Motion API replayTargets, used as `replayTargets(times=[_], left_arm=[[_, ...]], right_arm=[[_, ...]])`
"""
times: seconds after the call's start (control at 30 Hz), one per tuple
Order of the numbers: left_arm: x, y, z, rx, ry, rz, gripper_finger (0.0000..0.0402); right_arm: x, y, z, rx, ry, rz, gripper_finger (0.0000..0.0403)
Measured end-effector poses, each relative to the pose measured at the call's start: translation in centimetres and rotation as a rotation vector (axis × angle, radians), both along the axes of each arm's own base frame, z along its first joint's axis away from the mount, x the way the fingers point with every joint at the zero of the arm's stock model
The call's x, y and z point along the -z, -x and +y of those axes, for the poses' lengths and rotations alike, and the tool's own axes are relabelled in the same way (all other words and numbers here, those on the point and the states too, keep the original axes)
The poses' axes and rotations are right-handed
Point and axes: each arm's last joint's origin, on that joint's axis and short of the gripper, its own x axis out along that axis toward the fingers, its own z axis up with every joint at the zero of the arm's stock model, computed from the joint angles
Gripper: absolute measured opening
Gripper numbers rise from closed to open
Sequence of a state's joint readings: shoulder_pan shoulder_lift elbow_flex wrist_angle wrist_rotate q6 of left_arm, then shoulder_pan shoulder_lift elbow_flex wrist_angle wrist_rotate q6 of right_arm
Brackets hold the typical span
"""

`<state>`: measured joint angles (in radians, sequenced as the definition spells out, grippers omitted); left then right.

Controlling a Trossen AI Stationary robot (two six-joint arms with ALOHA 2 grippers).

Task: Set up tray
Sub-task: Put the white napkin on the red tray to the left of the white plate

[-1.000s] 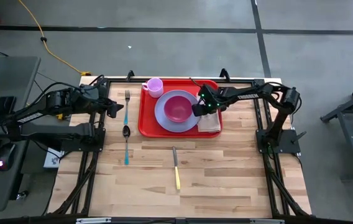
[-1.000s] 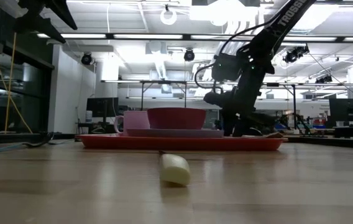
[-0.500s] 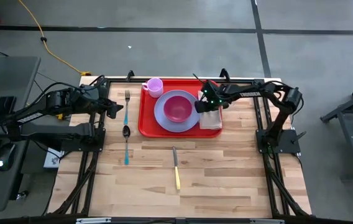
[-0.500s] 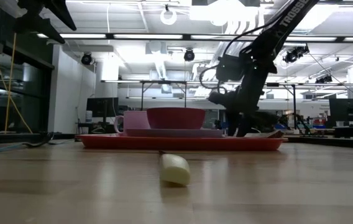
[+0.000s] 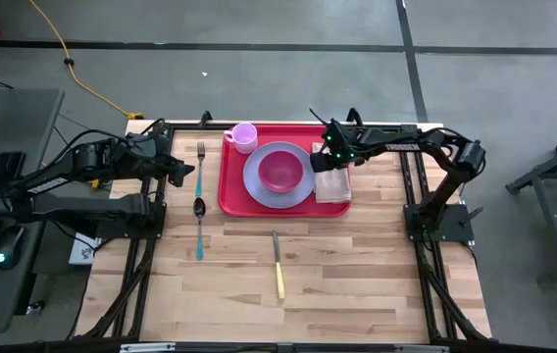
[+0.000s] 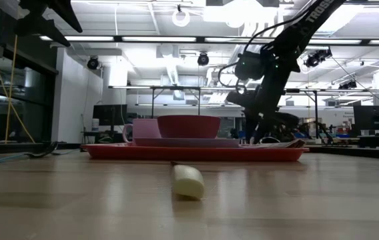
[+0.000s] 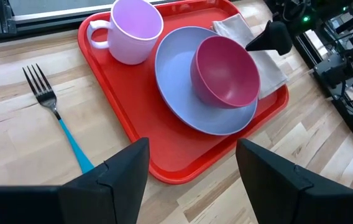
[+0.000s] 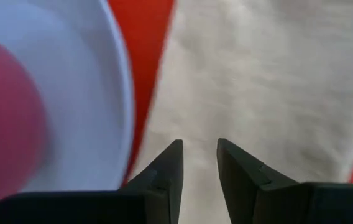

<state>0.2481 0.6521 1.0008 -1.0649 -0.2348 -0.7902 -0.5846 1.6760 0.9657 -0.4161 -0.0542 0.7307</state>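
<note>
From above, the red tray (image 5: 231,186) lies at the far middle of the desk (image 5: 357,284), and the right hand (image 5: 326,160) hovers over the napkin (image 5: 333,186) on the tray's right side. The right wrist view shows that hand (image 8: 196,163) slightly spread, empty. The left wrist view shows the left hand (image 7: 192,177) spread wide beside the tray's left edge.

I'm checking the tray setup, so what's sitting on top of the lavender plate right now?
A dark pink bowl sits on the plate, roughly centred. The bowl looks empty. The patch of plate under the bowl is covered, so nothing there can be checked.
</note>
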Motion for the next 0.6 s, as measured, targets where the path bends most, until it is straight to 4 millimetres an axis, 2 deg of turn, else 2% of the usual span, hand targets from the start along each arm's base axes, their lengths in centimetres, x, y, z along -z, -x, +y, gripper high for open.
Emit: replayTargets(times=[0.2, 0.4, 0.6], left_arm=[[0.0, 0.0, 0.0, 0.0, 0.0, 0.0, 0.0271], [0.0, 0.0, 0.0, -0.001, 0.0, -0.001, 0.0271], [0.0, 0.0, 0.0, 0.009, 0.007, -0.003, 0.0271]], right_arm=[[0.5, 0.5, 0.5, -0.012, -0.022, 0.096, 0.0078], [0.7, 0.2, 0.9, -0.024, -0.009, 0.103, 0.0078], [1.8, -0.3, 1.3, -0.042, -0.032, 0.133, 0.0078]])
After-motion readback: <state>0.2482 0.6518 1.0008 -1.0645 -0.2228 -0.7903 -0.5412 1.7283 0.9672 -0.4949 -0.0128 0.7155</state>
